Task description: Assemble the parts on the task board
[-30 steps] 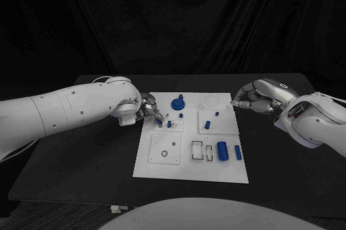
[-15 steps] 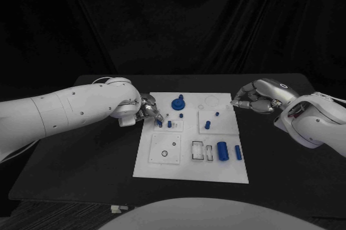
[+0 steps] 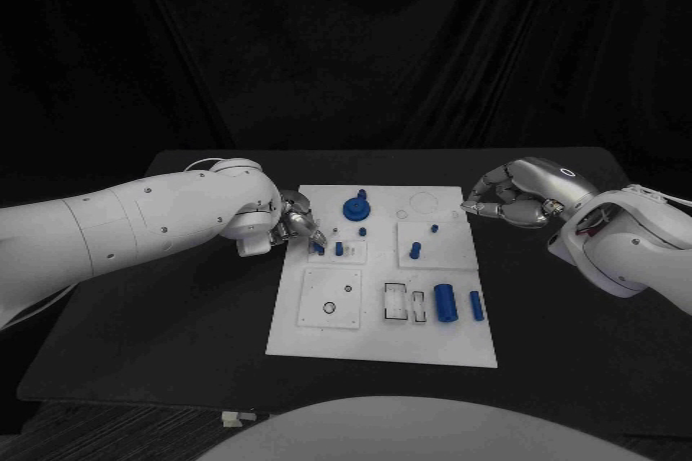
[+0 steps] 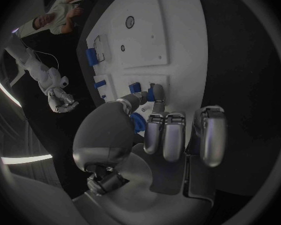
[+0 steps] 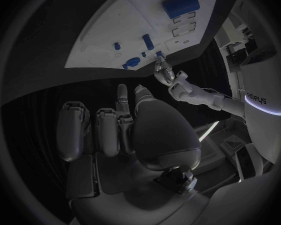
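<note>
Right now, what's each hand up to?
Left hand pinches a small blue part at the task board far-left corner. Right hand curled, holding nothing, off the board's far-right edge.

The head camera looks down from high up at the whole black table (image 3: 173,311), with the white board (image 3: 382,331) in the middle and far enough to fit both arms. The left wrist camera sits close behind the left hand (image 4: 159,135) and looks along the board (image 4: 147,35). The right wrist camera sits behind the right hand (image 5: 125,130), a bit farther from the board (image 5: 109,40), I think. All three views share the board.
</note>
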Controlling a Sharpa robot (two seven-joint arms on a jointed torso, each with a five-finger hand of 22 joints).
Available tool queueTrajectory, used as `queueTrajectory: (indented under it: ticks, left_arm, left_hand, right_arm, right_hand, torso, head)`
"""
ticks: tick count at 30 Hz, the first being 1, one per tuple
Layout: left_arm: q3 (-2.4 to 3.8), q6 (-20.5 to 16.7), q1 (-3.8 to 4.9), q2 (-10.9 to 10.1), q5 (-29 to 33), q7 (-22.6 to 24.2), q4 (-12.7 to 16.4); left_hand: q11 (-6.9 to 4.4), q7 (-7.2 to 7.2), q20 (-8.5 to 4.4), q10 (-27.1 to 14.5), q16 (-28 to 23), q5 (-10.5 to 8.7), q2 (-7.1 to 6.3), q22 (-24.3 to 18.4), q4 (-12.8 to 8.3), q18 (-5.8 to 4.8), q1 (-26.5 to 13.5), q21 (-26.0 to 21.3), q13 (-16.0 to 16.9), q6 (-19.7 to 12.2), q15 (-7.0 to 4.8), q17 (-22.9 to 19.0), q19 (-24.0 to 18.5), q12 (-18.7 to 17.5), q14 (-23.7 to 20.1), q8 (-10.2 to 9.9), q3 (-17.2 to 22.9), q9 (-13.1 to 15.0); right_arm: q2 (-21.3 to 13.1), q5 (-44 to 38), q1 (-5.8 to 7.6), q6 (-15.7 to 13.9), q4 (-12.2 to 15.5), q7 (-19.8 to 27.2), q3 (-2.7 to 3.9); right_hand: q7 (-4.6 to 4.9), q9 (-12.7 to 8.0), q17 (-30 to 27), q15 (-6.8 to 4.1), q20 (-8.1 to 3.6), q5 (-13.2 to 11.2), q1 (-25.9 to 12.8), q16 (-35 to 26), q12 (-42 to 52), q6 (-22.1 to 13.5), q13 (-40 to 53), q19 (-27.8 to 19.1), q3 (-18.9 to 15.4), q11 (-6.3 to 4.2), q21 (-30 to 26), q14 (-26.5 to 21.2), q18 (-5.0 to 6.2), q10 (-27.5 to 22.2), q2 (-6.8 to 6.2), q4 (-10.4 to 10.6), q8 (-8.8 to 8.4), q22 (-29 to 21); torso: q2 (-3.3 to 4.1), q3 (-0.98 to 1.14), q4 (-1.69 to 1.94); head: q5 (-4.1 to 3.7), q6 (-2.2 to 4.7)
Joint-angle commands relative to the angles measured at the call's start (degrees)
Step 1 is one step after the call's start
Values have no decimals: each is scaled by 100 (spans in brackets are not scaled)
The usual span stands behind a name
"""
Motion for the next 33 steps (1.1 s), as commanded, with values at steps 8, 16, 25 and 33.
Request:
queueTrajectory:
  ticks: [8, 16, 25, 33]
  left_arm:
    - [-9, 22, -64, 12, 38, 92, -31]
    - [-9, 59, -73, -3, 38, 68, 1]
    - [-9, 100, -76, -46, 38, 18, 62]
    - [-9, 121, -77, -88, 38, -16, 107]
  left_hand:
    - [34, -4, 41, 605, 15, -48, 47, 1221, -256, 74, 8, -41, 1509, -59, 42, 1509, 67, 20, 615, -39, 266, -1]
    - [39, 0, 45, 605, 15, -88, 46, 1220, -275, 76, 15, -48, 1509, -77, 47, 1509, 63, 20, 615, -52, 260, -9]
    - [40, 1, 48, 605, 15, -102, 42, 1219, -296, 77, 28, -53, 1509, -80, 49, 1509, 60, 20, 615, -54, 259, -11]
    - [50, 7, 58, 605, 15, -232, 44, 1215, -313, 82, 18, -74, 1509, -82, 59, 1509, 46, 20, 615, -65, 226, -26]
  right_arm:
    - [-4, -12, -18, 30, 5, -66, 4]
    - [4, -12, -22, 39, 1, -69, 4]
    - [10, -12, -26, 51, -4, -76, 4]
    - [14, -12, -29, 66, -8, -88, 4]
  right_hand:
    - [-3, -8, 149, -12, -5, 44, 51, -29, 12, -22, 1495, 124, 36, -8, -45, 359, 17, 590, -18, 4, -40, 1128]
    - [-3, -8, 144, -12, -5, 45, 53, -31, 12, -20, 1495, 123, 37, -8, -46, 358, 17, 590, -17, 4, -40, 1128]
    - [-4, -8, 146, -12, -5, 47, 57, -30, 12, -18, 1495, 124, 39, -9, -44, 359, 16, 590, -15, 3, -40, 1129]
    - [-4, -8, 146, -12, -5, 47, 57, -30, 12, -18, 1495, 124, 39, -9, -44, 359, 16, 590, -15, 3, -40, 1129]
  torso:
    - [2, -5, 3]
    - [1, -2, 2]
    - [-2, 1, 0]
    - [-1, 1, 0]
  head:
    - [3, 1]
    - [6, 1]
    - [20, 1]
    - [33, 1]
